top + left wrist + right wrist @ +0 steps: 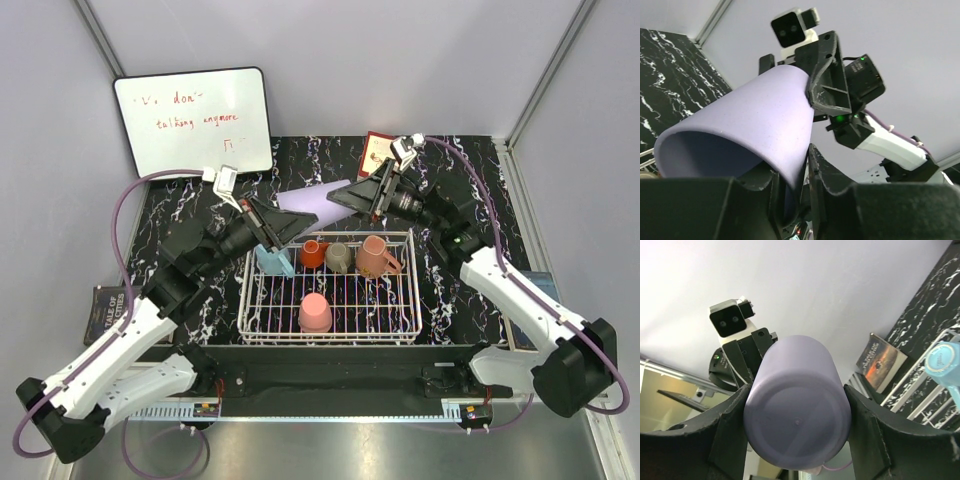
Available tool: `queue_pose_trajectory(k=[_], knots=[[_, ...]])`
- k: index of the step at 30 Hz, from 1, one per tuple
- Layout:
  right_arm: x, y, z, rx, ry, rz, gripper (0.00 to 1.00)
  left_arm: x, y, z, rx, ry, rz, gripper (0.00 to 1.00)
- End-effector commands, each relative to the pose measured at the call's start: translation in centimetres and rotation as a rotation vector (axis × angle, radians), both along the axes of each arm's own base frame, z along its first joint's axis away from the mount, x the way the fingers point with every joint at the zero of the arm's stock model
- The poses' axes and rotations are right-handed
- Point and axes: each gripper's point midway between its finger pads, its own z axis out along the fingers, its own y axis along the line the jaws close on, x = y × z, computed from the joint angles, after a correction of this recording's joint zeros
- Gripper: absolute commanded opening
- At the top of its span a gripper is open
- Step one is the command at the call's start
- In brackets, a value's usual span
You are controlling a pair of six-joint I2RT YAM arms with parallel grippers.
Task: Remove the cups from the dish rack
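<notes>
Five plastic cups (339,257) sit in a white wire dish rack (411,292). At its twelve o'clock, left gripper (290,222) and right gripper (345,195) clamp one lavender tumbler (315,203).

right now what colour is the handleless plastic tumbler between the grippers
The tumbler is lavender; clearest in the right wrist view.

Tilted lavender tumbler (747,122), rim pinched in left tool (796,191)

We read red handwriting on the whiteboard (192,122), behind and to the left of the left gripper (298,224): "talking anymore", with "don" above it. The book (108,303), well to the left of that gripper and nearer us, shows "TALE OF" and "CITIES". The print on the red card (377,152) just behind the right gripper (342,196) is too small for us.
</notes>
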Motion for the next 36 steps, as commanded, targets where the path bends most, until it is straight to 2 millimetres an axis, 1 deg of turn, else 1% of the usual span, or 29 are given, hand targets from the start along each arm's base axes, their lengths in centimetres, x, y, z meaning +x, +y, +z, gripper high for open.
queue_pose_trajectory(k=[1, 2, 4, 6, 7, 9, 10, 11, 12, 14, 16, 17, 19, 20, 21, 22, 23, 24, 25, 26, 27, 28, 29, 30, 31, 32, 34, 35, 36], knots=[[-1.6, 0.3, 1.9, 0.069, -0.07, 0.099, 0.0, -1.0, -0.4, 2.2, -0.059, -0.072, -0.074, 0.06], [-1.5, 0.4, 1.8, 0.067, -0.068, 0.105, 0.0, -0.8, -0.5, 2.0, -0.05, -0.061, -0.076, 0.0], [-1.8, 0.4, 1.7, 0.057, -0.075, 0.116, 0.02, -0.4, -0.7, 1.6, -0.037, -0.044, -0.075, 0.0], [-1.8, 0.4, 1.7, 0.035, -0.083, 0.111, 0.26, 0.4, -0.6, 1.2, 0.012, -0.019, -0.045, 0.0], [-1.6, 0.3, 1.5, 0.002, -0.092, 0.099, 0.54, 0.8, -0.4, 1.1, 0.039, -0.013, -0.027, 0.0], [-1.5, 0.0, 1.6, -0.03, -0.107, 0.067, 0.76, 1.6, 0.0, 0.7, 0.124, 0.0, 0.023, 0.0], [-1.3, -0.2, 1.4, -0.072, -0.116, 0.046, 0.96, 2.0, 0.2, 0.4, 0.158, 0.006, 0.04, 0.0], [-1.4, -0.5, 1.9, -0.087, -0.13, 0.026, 1.0, 2.7, 0.8, -0.7, 0.215, 0.044, 0.085, 0.0], [-0.9, -0.8, 2.0, -0.106, -0.135, -0.014, 1.0, 2.9, 1.4, 0.7, 0.233, 0.0, 0.111, 0.0], [-0.4, -1.7, 2.1, -0.173, -0.153, -0.084, 1.0, 4.1, 2.8, 0.1, 0.296, 0.026, 0.19, 0.0], [0.6, -2.8, 1.8, -0.246, -0.147, -0.184, 1.0, 4.8, 4.0, 1.2, 0.324, 0.006, 0.245, 0.0], [0.6, -3.5, 2.3, -0.26, -0.165, -0.219, 1.0, 5.7, 5.0, 0.5, 0.359, 0.036, 0.29, 0.0], [1.8, -5.2, 2.1, -0.33, -0.155, -0.342, 1.0, 6.7, 6.2, 1.1, 0.385, 0.039, 0.342, 0.0], [2.1, -6.0, 2.2, -0.356, -0.156, -0.39, 1.0, 7.4, 7.5, 0.5, 0.417, 0.069, 0.398, 0.0], [3.3, -7.4, 1.9, -0.398, -0.137, -0.49, 1.0, 7.7, 8.2, 0.6, 0.439, 0.07, 0.436, 0.0], [3.3, -8.4, 1.6, -0.457, -0.124, -0.526, 1.0, 8.6, 9.0, 0.9, 0.465, 0.086, 0.494, 0.0], [3.7, -9.1, 1.3, -0.495, -0.11, -0.562, 1.0, 9.3, 10.8, -0.3, 0.531, 0.138, 0.575, 0.0], [4.5, -10.3, 0.9, -0.54, -0.087, -0.63, 1.0, 9.9, 11.9, -0.9, 0.573, 0.171, 0.619, 0.0], [4.4, -11.3, 0.3, -0.598, -0.058, -0.657, 1.0, 10.5, 12.9, -1.5, 0.604, 0.207, 0.658, 0.0], [4.8, -11.6, -0.6, -0.642, -0.03, -0.675, 1.0, 11.6, 14.7, -2.6, 0.661, 0.274, 0.719, 0.0], [5.2, -12.5, -1.3, -0.684, -0.006, -0.717, 1.0, 12.2, 15.6, -3.2, 0.682, 0.311, 0.744, 0.0], [5.0, -13.1, -2.5, -0.735, 0.035, -0.724, 1.0, 13.4, 16.2, -4.6, 0.722, 0.365, 0.762, 0.0], [5.3, -13.4, -3.5, -0.772, 0.062, -0.733, 1.0, 13.9, 18.3, -5.1, 0.744, 0.42, 0.814, 0.0], [5.4, -13.9, -4.3, -0.809, 0.078, -0.753, 1.0, 14.6, 19.1, -5.7, 0.762, 0.448, 0.831, 0.0], [5.1, -14.5, -5.6, -0.867, 0.109, -0.755, 1.0, 15.7, 19.9, -7.4, 0.801, 0.501, 0.844, 0.0], [5.2, -14.9, -6.5, -0.905, 0.128, -0.762, 1.0, 16.2, 21.7, -8.0, 0.813, 0.544, 0.888, 0.0], [5.0, -16.3, -7.7, -0.991, 0.147, -0.791, 1.0, 17.5, 23.6, -10.0, 0.848, 0.609, 0.914, 0.0], [4.9, -16.7, -8.1, -1.016, 0.15, -0.797, 1.0, 18.0, 25.5, -10.6, 0.842, 0.648, 0.955, 0.0], [4.8, -17.1, -8.6, -1.04, 0.152, -0.804, 1.0, 18.4, 26.4, -11.2, 0.846, 0.671, 0.962, 0.0]])
